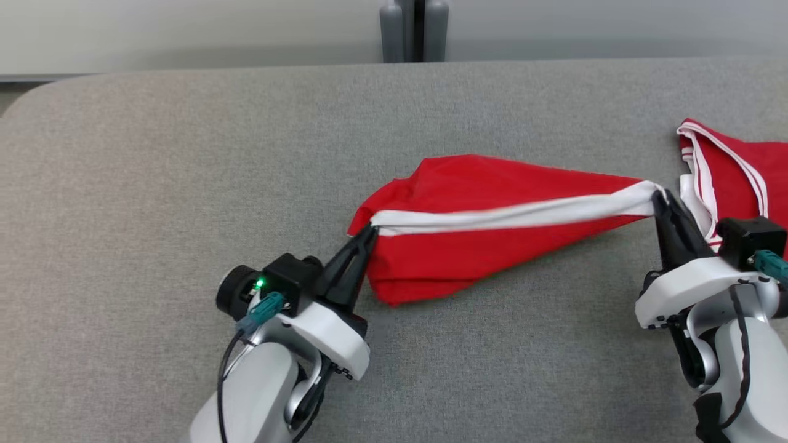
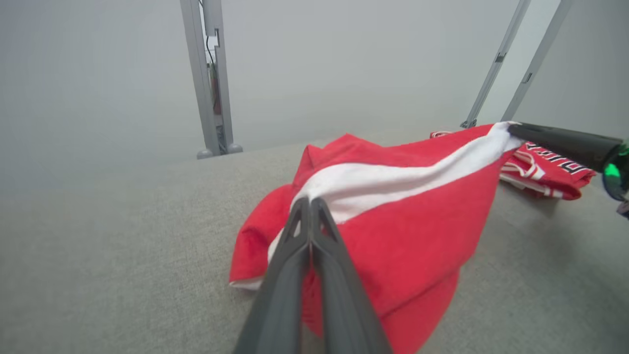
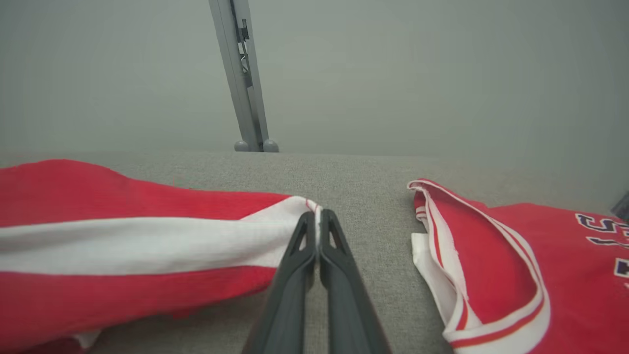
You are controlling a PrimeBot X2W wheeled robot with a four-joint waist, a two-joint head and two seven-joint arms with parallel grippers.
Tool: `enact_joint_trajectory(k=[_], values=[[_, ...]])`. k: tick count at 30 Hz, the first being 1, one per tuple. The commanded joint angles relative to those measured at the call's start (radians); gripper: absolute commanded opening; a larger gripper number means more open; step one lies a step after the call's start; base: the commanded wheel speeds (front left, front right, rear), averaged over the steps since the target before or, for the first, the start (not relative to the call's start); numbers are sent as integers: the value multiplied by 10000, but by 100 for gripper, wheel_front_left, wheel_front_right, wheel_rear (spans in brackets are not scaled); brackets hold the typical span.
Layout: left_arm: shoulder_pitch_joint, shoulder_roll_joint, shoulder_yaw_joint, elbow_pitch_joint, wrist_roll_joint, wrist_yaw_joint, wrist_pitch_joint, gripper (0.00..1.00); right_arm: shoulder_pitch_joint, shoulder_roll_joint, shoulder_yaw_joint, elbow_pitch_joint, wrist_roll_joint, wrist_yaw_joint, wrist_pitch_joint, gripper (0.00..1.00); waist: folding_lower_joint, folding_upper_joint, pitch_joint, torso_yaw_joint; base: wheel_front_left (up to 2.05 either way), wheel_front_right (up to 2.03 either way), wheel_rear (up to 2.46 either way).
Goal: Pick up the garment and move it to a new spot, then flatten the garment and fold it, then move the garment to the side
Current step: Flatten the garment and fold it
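The grey fabric surface (image 1: 154,184) is bearing the red garment (image 1: 468,178) right of its centre, and the cloth is stretching along its white band (image 1: 511,215) between the left gripper (image 1: 371,231) and the right gripper (image 1: 659,198), each clamping tight on one end of that band

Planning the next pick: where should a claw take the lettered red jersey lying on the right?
Pinch the striped trim at the lettered jersey's far-left corner, coming from the left: that edge seems raised off the table, easy to close on.
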Motion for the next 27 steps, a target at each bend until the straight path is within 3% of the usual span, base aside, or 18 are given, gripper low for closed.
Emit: enact_joint_trajectory(k=[1,11,17,21,27], values=[[231,129,241,-384,134,133,-46,0,43,-160,33,-162,-92,0,-91,0,0,0,-263,67,0,0,0],[497,553,1331,-2480,918,524,-50,0,-492,-499,316,-1471,-280,-2,-84,0,0,0,-1127,39,0,0,0],[116,984,1516,-3006,1599,791,-31,0,-994,-574,589,-2831,-392,-2,-158,0,0,0,-1588,-90,0,0,0],[-171,1324,1616,-3303,1868,1055,505,0,-967,-462,738,-3908,-465,-2,18,0,0,0,-1743,-183,0,0,0],[-57,1620,1606,-3733,1644,908,1364,0,-621,-420,1021,-4440,-515,-2,424,0,0,0,-1726,-274,0,0,0]])
